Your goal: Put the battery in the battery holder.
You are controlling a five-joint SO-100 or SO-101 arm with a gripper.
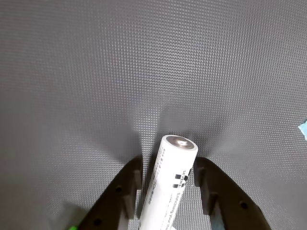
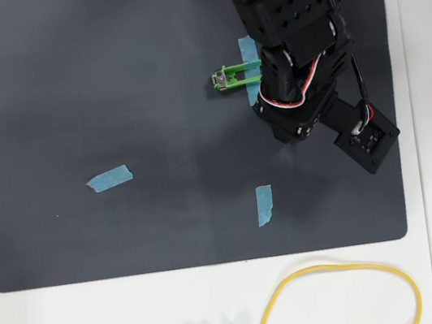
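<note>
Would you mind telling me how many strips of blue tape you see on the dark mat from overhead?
3: one at mid-left, one at lower centre, and one across the battery holder beside the arm. The arm may hide more.

white battery (image 1: 170,184) held up off the mat, green battery holder (image 2: 229,78) lying on it

in the wrist view the battery is a white cylinder with fine black print and a black mark, its silver end cap facing the camera, tilted a little, sitting between the two dark jaws; in the overhead view the narrow bright-green holder lies flat on the dark mat, a silver screw at its left end, blue tape across it, its right part hidden under the arm
</note>
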